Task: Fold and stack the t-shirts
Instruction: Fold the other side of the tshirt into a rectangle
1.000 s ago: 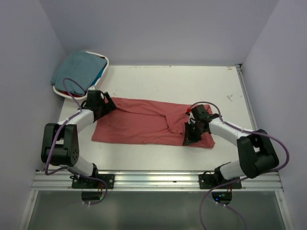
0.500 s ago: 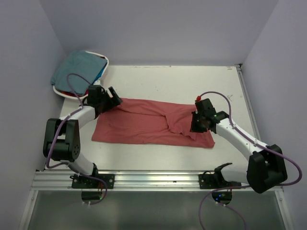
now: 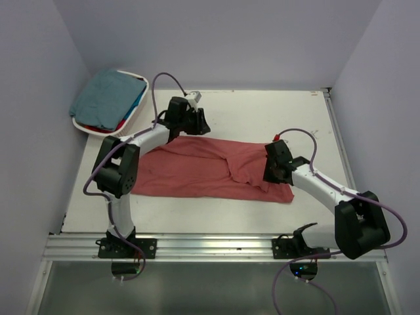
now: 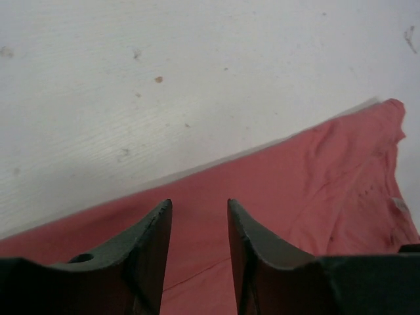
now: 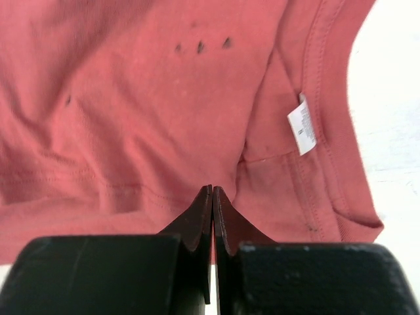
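Observation:
A brick-red t-shirt point(image 3: 197, 172) lies spread flat across the table, with a loose fold right of its middle. My left gripper point(image 3: 195, 123) hovers at the shirt's far edge. In the left wrist view that gripper point(image 4: 199, 202) is open, and only red cloth point(image 4: 295, 197) shows in the gap below it. My right gripper point(image 3: 270, 174) sits over the shirt's right part. In the right wrist view it point(image 5: 212, 188) is shut, tips down at the cloth point(image 5: 131, 98) beside the collar and its white label point(image 5: 303, 125). A teal t-shirt point(image 3: 108, 95) lies heaped in the basket.
The white oval basket point(image 3: 98, 130) stands at the table's far left corner, with bits of bright blue cloth point(image 3: 136, 107) under the teal one. Grey walls close in on the left, back and right. A metal rail point(image 3: 210, 246) runs along the near edge.
My left arm swung from the shirt's left end near the basket to the middle of its far edge, its jaws narrowing. My right gripper shifted farther onto the shirt, staying shut.

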`<state>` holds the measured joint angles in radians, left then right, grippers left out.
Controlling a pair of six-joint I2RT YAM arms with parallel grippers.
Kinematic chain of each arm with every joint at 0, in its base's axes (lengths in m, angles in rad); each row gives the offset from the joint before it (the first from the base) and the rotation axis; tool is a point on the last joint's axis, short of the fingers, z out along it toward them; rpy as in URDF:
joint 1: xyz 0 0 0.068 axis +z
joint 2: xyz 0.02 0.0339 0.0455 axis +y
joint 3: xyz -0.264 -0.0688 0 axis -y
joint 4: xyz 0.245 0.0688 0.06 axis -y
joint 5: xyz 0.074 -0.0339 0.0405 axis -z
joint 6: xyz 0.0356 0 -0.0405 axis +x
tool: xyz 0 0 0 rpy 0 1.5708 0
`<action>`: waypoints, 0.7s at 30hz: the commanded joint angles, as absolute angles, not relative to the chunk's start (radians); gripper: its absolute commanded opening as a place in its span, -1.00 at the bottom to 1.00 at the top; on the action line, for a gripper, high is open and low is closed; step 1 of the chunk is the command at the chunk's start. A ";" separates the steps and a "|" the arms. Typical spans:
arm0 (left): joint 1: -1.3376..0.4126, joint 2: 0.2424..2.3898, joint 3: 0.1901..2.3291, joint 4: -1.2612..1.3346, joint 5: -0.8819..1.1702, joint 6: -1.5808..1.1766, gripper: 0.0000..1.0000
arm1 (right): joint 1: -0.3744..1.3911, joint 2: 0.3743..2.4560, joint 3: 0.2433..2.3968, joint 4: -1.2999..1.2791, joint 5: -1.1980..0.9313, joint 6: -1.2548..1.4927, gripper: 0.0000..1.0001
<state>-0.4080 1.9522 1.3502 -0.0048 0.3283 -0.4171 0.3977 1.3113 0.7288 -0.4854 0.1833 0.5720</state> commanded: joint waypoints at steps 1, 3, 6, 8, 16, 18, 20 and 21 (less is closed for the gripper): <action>-0.367 1.919 1.375 -0.122 0.135 -0.354 -0.18 | 0.390 1.316 0.781 -0.416 0.288 0.588 -1.00; -0.361 1.870 1.339 -0.144 0.020 -0.357 -0.25 | 0.377 1.341 0.801 -0.407 0.290 0.581 -1.00; -0.348 1.816 1.292 -0.182 -0.113 -0.365 -0.36 | 0.361 1.391 0.833 -0.385 0.278 0.571 -1.00; -0.330 1.801 1.270 -0.209 -0.171 -0.373 -0.41 | 0.348 1.420 0.850 -0.371 0.253 0.568 -1.00; -0.272 1.763 1.190 -0.278 -0.259 -0.419 -0.61 | 0.308 1.543 0.874 -0.292 0.172 0.561 -1.00; -0.272 1.743 1.166 -0.285 -0.255 -0.425 -0.63 | 0.305 1.566 0.877 -0.285 0.147 0.561 -1.00; -0.273 1.729 1.140 -0.273 -0.241 -0.425 -0.64 | 0.305 1.577 0.873 -0.279 0.140 0.561 -1.00; -0.275 1.729 1.122 -0.272 -0.241 -0.425 -0.64 | 0.305 1.581 0.874 -0.278 0.140 0.561 -1.00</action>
<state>-0.2695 1.7878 1.1568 -0.2672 -0.2184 -0.4095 0.3077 1.5730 0.8364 -0.3283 0.1638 0.5652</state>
